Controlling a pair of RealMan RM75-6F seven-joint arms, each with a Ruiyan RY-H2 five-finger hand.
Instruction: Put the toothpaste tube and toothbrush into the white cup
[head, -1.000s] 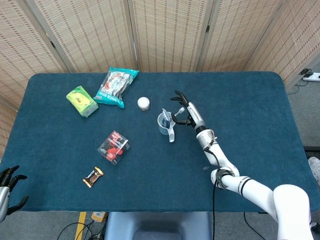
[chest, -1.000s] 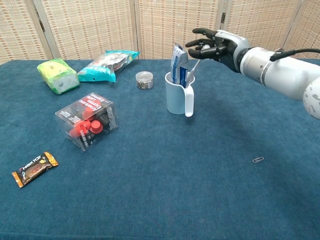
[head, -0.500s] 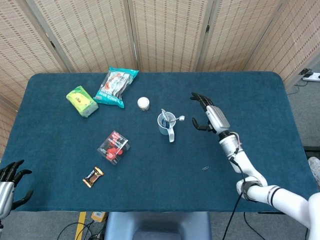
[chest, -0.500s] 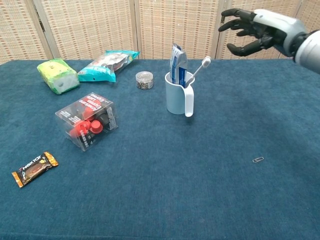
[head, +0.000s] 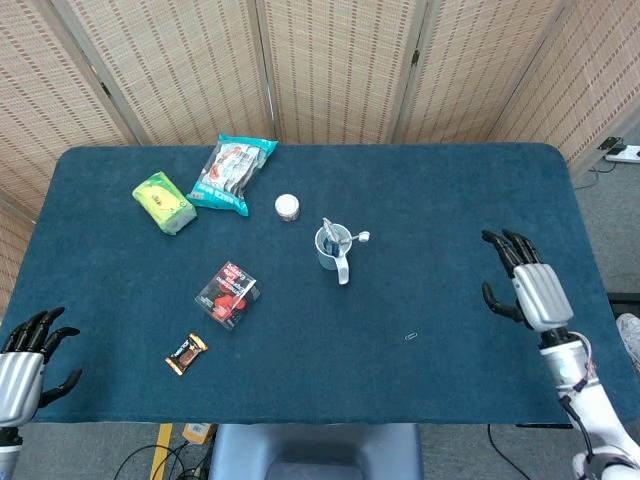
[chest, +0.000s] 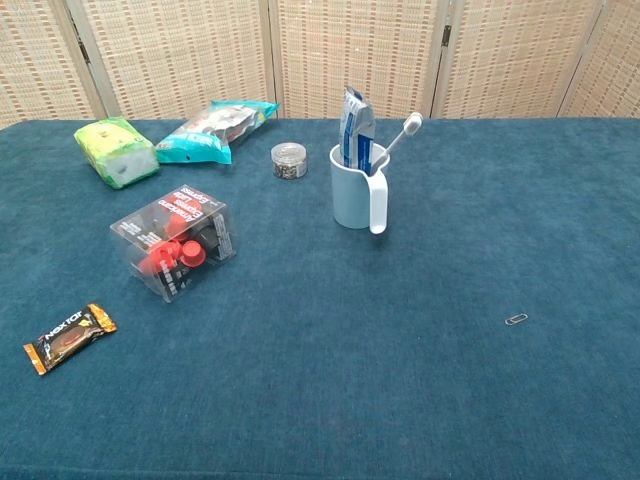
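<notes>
**Both items sit in the cup; what remains is keeping clear**

Nearest the robot, the left hand (head: 22, 362) hangs off the near left corner of the table (head: 500, 190), fingers spread and holding nothing. The right hand (head: 528, 285) hovers over the near right part of the table, fingers likewise apart and empty, well away from everything else.

The task looks done, so the sensible step is to keep both hands off the cloth and away from the cup, which stands tall and could tip if brushed.

Counting outward from the near edge: one snack bar (chest: 68, 336) at the left, one paperclip (chest: 516, 319) at the right, one clear box (chest: 175, 245) with red pieces inside. Mid-table stands one white cup (chest: 355, 194), upright, handle toward the robot. In it stand one toothpaste tube (chest: 355, 132), upright, and one toothbrush (chest: 400, 133), leaning right with its head over the rim. Just behind and left of the cup is one small jar (chest: 289, 160). Farthest back lie one teal packet (chest: 217, 128) and one yellow-green packet (chest: 117, 151).
</notes>
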